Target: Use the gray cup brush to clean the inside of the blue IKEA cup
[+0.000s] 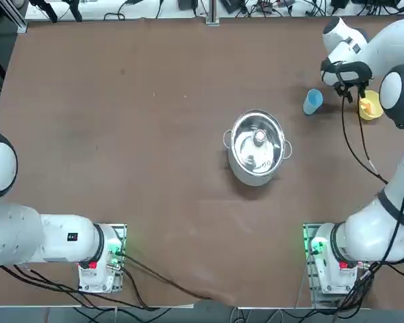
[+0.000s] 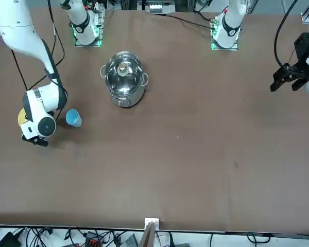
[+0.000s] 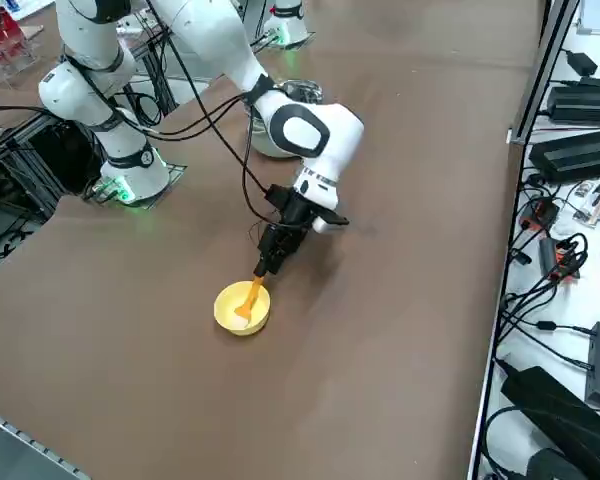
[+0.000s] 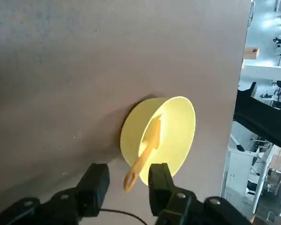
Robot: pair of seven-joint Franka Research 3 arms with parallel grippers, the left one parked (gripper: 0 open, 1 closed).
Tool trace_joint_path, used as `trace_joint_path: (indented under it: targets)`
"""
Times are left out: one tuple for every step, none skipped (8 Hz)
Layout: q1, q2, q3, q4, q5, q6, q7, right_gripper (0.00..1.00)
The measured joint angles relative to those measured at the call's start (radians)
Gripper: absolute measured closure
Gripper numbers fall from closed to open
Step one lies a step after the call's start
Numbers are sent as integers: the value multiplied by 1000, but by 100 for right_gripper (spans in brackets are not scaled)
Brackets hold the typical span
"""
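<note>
The right pincer [image 4: 127,180], fingers spread, is hovering over the gray cup brush [image 4: 143,156] standing in the yellow cup [image 4: 175,117], at 3 o'clock from the blue IKEA cup [image 1: 313,101]; next, probably, closing on its handle.

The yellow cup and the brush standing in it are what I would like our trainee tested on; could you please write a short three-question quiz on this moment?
1. True or false: the gray cup brush stands inside the blue IKEA cup.
2. Multiple choice. The right gripper is: A) shut on the brush; B) open, a finger on either side of the brush's looped handle end; C) above the steel pot.
3. Fill in: the brush leans against the rim of the ______ cup.

Key
1. False: it stands in the yellow cup, and the blue cup stands apart, with nothing in it.
2. B
3. yellow
</note>
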Motion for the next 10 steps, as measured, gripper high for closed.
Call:
trace_joint_path:
  targets:
    - [0,0,0,0,0,-3,0,48]
    - [0,0,0,0,-1,-6,1,50]
    - [-1,0,-1,0,-4,-7,1,52]
    - [-2,0,-1,0,-9,-9,2,54]
    - [-3,1,-2,0,-10,-11,2,55]
    - [-3,2,-4,0,-11,-13,2,56]
    - [-3,4,-5,0,-11,-14,2,56]
    - [-4,5,-5,0,-11,-15,2,56]
    - [-3,8,-5,0,-11,-15,2,58]
    - [-3,12,-5,0,-11,-15,2,58]
